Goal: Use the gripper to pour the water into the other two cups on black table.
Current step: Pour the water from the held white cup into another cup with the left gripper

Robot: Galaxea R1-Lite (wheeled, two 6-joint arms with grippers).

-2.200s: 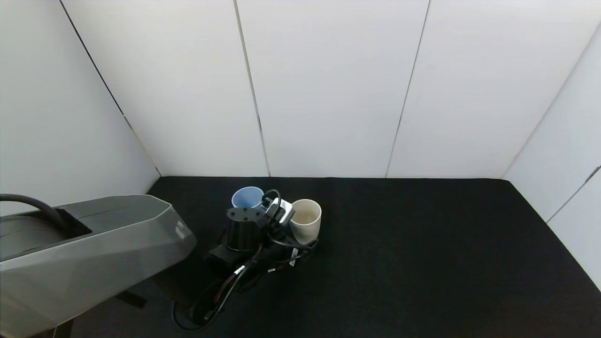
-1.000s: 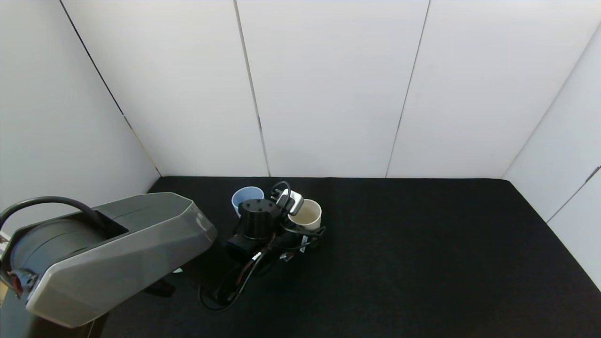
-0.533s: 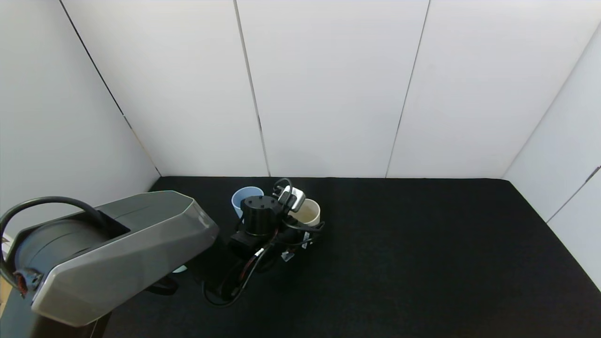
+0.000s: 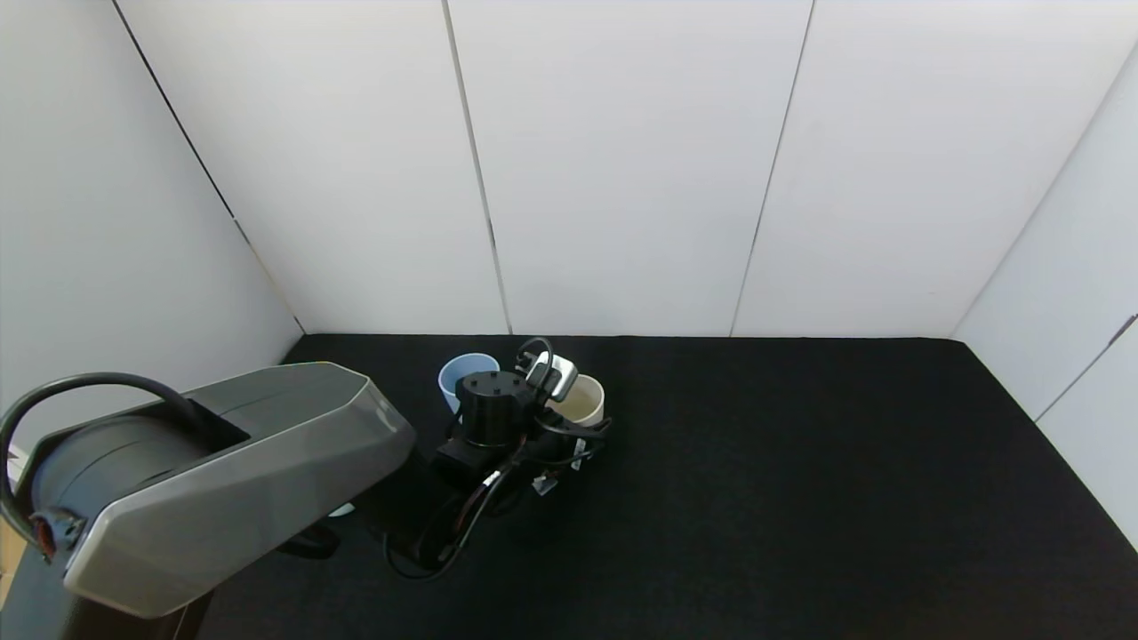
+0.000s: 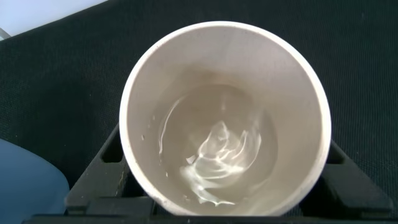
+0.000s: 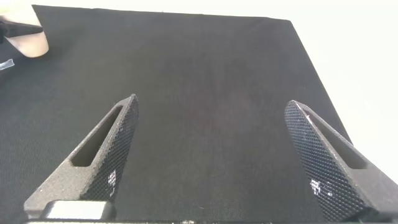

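My left gripper (image 4: 569, 420) is at the beige cup (image 4: 582, 400) on the black table (image 4: 800, 498). In the left wrist view the gripper (image 5: 224, 158) has a finger (image 5: 102, 168) against each side of the cup (image 5: 155, 68), and it is shut on it. The cup stands upright with clear water (image 5: 217, 155) rippling in its bottom. The light blue cup (image 4: 466, 372) stands just left of the gripper and shows in the wrist view (image 5: 28, 186). The teal-green cup is hidden behind my left arm. My right gripper (image 6: 211, 155) is open and empty over bare cloth.
The grey shell of my left arm (image 4: 222, 480) fills the lower left of the head view, with cables (image 4: 444, 533) trailing on the cloth. White wall panels (image 4: 622, 178) border the table. A small clear scrap (image 6: 5, 63) lies near the beige cup (image 6: 28, 40).
My left arm has reached forward and to the right, bringing its gripper around the beige cup. In the last half second it has hardly moved. The cups stay in place.
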